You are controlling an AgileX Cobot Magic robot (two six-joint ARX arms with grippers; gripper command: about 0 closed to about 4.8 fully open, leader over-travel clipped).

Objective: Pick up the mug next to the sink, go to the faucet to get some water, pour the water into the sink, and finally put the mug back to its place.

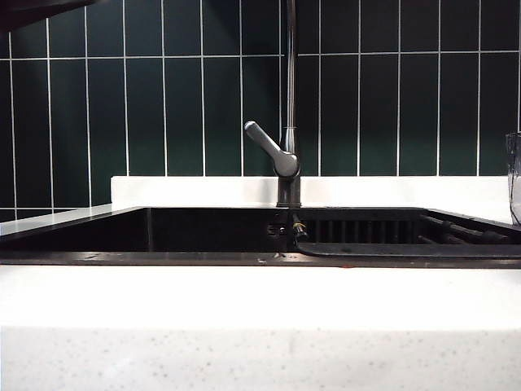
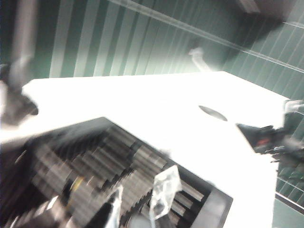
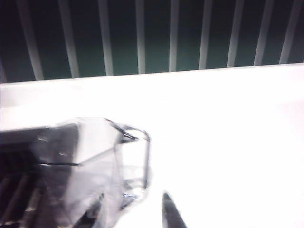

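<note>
Standing beside sink [image 1: 163, 232]: clear faceted mug [image 3: 90, 161]; left gripper [image 2: 140, 202], right gripper [image 3: 135, 211] parted

One sink [image 1: 203, 232] sits sunk in the counter, with one ribbed rack [image 1: 383, 232] inside it. One faucet [image 1: 289, 106] rises behind it, carrying one lever handle [image 1: 267, 147]. One clear mug [image 3: 92, 166] stands on the counter at about three o'clock from the faucet.

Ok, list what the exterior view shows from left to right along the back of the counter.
Open black sink basin, then the faucet with its lever angled left, then the ribbed rack in the sink, then the clear mug at the right edge. Part of one hand shows at the top left.
</note>
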